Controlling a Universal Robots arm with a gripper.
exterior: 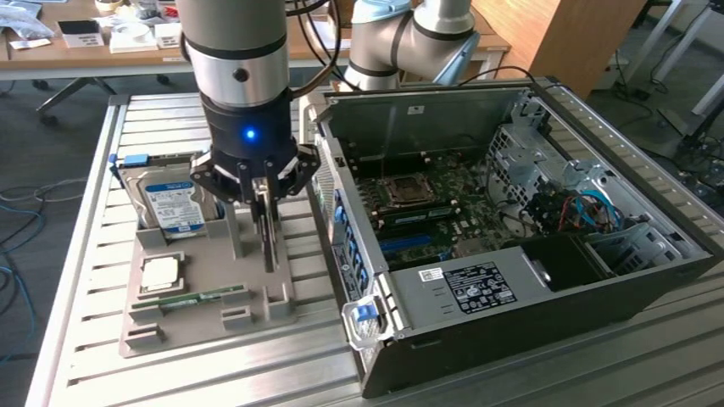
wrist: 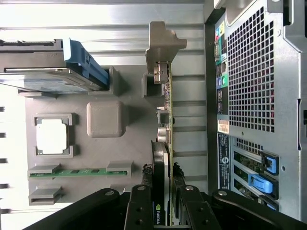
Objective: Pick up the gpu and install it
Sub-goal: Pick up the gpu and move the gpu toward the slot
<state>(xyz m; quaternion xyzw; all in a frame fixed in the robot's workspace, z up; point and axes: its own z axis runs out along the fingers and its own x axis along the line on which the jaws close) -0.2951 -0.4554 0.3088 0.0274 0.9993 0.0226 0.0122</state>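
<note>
gpu (wrist: 165,143) | held on edge above grey tray (exterior: 192,326), lower left of exterior frame, beside open case (exterior: 633,280) | hand (wrist: 164,191) clamped across both faces | judged: grasp and lift made, install outstanding

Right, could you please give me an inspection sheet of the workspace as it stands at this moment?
Surface: slatted metal table with a grey parts tray on it.
Job's things: gpu hangs upright from the gripper above the tray, beside the open computer case.
Clutter: hard drive, processor chip and memory stick in the tray.
Grippers: gripper straddles the gpu's top edge; gpu is held.
Cables: red and blue cables inside the case; black cables by the arm; loose cables on the floor.
Surroundings: desk with small items, wooden cabinet.
</note>
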